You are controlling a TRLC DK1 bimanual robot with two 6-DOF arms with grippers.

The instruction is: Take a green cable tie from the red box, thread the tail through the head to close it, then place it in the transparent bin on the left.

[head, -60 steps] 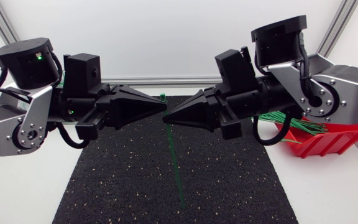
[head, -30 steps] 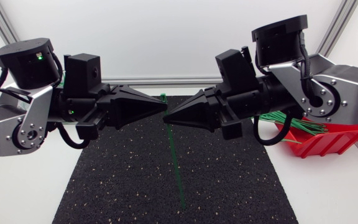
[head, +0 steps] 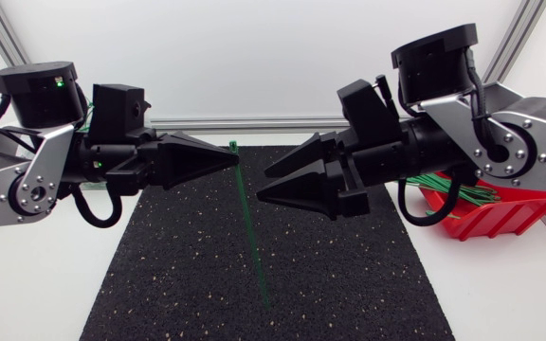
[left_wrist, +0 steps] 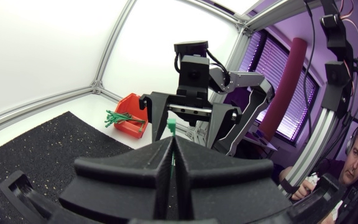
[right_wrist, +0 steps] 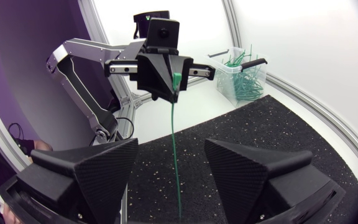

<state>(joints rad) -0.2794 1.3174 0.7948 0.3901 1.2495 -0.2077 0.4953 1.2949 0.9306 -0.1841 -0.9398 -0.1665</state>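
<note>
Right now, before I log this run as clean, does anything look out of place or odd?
Nothing is spilled or broken. The cable tie hangs unlooped from the shut left gripper, held near its top end; the right gripper stands open, clear of it. A few spare ties stick out over the red box rim.

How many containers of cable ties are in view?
2: the red box right of the black mat, and the transparent bin past the left gripper, clearly visible only from the right wrist.
</note>
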